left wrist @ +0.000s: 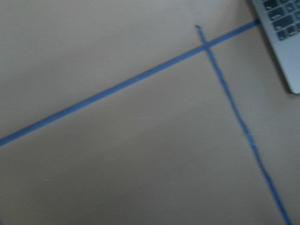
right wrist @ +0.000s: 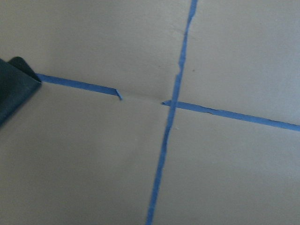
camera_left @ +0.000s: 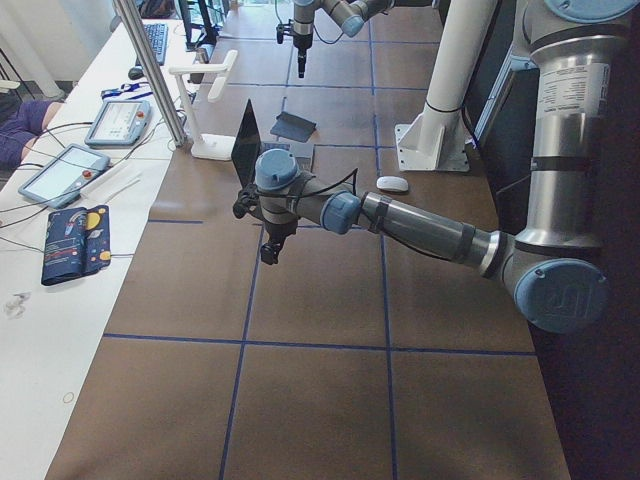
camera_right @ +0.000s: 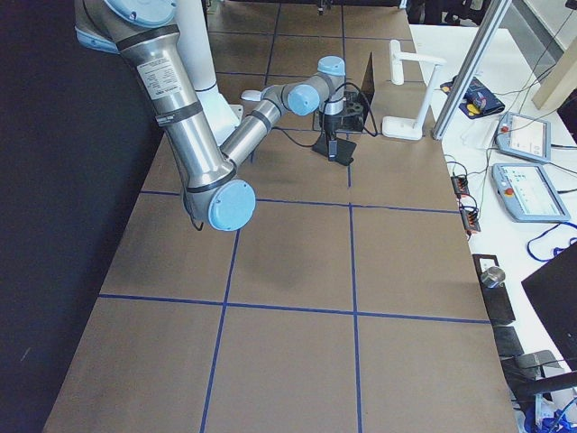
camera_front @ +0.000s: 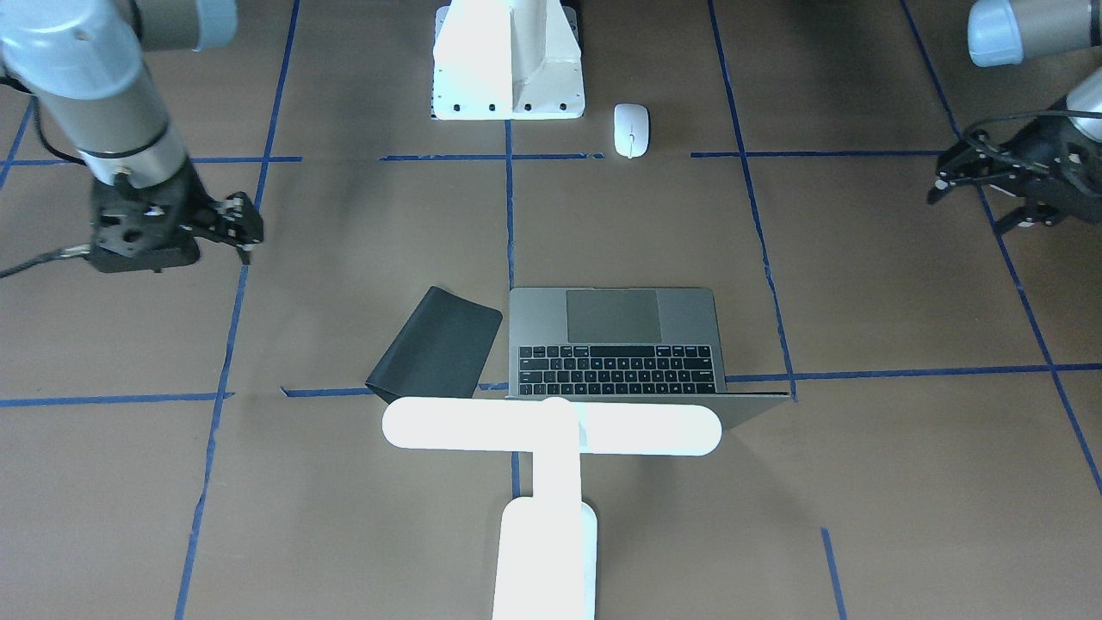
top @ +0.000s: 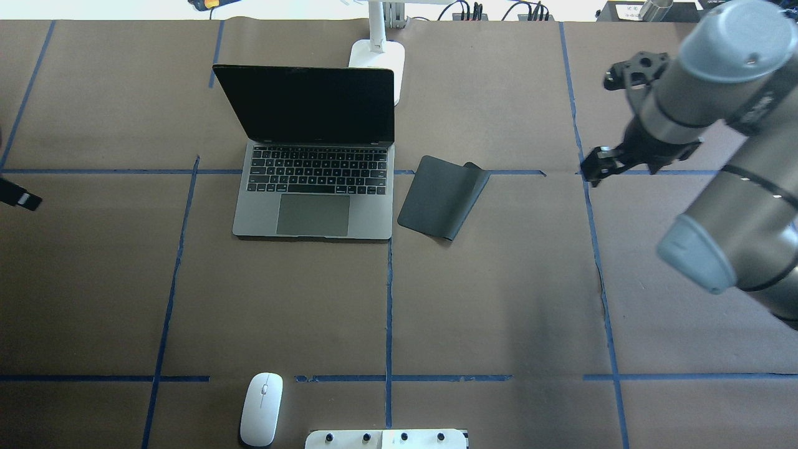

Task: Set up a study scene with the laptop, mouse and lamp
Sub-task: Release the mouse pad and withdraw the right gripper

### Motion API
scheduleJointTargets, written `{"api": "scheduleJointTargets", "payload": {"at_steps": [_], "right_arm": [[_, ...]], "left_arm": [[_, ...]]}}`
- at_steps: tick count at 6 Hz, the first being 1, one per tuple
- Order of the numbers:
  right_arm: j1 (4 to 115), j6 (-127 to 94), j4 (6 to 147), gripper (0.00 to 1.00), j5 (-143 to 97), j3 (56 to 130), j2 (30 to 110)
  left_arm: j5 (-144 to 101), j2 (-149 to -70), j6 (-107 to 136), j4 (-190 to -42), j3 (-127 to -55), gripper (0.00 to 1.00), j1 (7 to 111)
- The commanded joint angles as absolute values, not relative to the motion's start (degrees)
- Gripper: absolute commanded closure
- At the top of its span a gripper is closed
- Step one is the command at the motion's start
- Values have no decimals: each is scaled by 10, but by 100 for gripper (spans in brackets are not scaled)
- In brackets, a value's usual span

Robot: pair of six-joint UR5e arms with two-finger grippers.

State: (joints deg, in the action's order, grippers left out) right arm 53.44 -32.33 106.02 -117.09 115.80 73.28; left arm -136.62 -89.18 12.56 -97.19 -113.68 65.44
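Note:
The grey laptop (top: 315, 187) stands open in the middle of the table, screen dark; it also shows in the front view (camera_front: 616, 344), and its corner shows in the left wrist view (left wrist: 281, 33). The white mouse (top: 262, 408) lies near the robot's base, also seen in the front view (camera_front: 631, 130). The white T-shaped lamp (camera_front: 551, 428) stands behind the laptop, its base (top: 377, 59) at the far edge. My right gripper (top: 595, 167) hovers right of the mouse pad, open and empty. My left gripper (camera_front: 977, 205) hovers far left of the laptop, open and empty.
A black mouse pad (top: 442, 196) lies right of the laptop with one edge curled up; its corner shows in the right wrist view (right wrist: 14, 89). A white bolted pedestal (camera_front: 508, 60) stands at the robot's side. Blue tape lines cross the brown table.

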Motion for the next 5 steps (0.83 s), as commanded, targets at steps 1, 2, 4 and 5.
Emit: {"api": "scheduleJointTargets", "payload": {"at_steps": [1, 2, 4, 5], "right_arm": [[653, -126, 1060, 0, -1230, 1195, 853], [733, -4, 1059, 0, -1266, 1199, 917], [865, 180, 1059, 0, -1313, 1194, 1030], [898, 219, 1060, 0, -1313, 1194, 1055]], "left_arm": [[-1316, -892, 251, -973, -1212, 0, 578], [-1293, -891, 309, -973, -1249, 0, 533], [-1183, -889, 461, -973, -1332, 0, 387], [-1086, -889, 535, -974, -1343, 0, 284]]}}
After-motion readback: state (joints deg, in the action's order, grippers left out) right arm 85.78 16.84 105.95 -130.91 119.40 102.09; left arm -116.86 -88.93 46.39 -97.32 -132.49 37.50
